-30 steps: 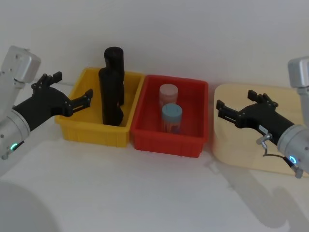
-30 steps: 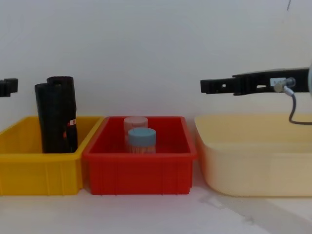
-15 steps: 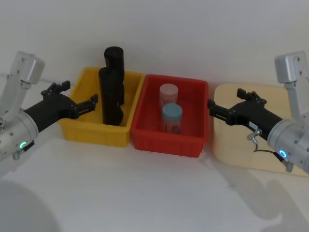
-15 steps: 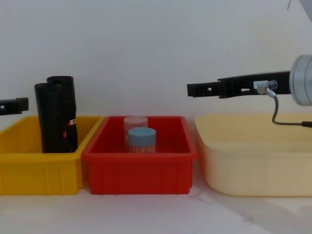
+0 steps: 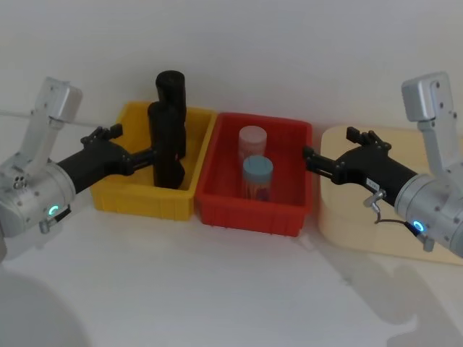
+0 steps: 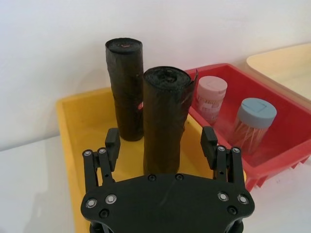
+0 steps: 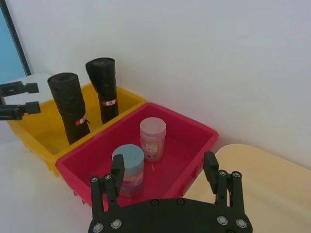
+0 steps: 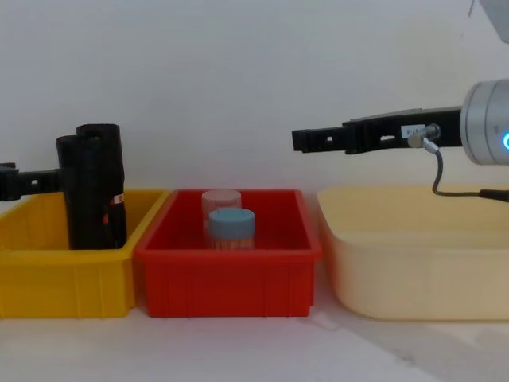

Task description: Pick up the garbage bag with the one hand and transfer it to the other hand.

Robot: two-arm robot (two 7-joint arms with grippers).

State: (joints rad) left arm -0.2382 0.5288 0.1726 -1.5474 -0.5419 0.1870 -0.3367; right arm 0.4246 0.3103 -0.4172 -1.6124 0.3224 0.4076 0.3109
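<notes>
left gripper (image 6: 161, 141), jaws open, approaches the nearer garbage bag (image 6: 164, 107); right gripper (image 5: 309, 159) hovers.

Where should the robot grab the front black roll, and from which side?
Around its middle, coming sideways from the robot's left. The garbage bag stands upright in the yellow bin, a smooth round column, and the left gripper is level with it, fingers open wider than the roll.

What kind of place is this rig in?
Probably a lab test bench: bare white table and wall, a yellow bin, red bin and cream tub lined up, garbage bag rolls and jars staged inside.
</notes>
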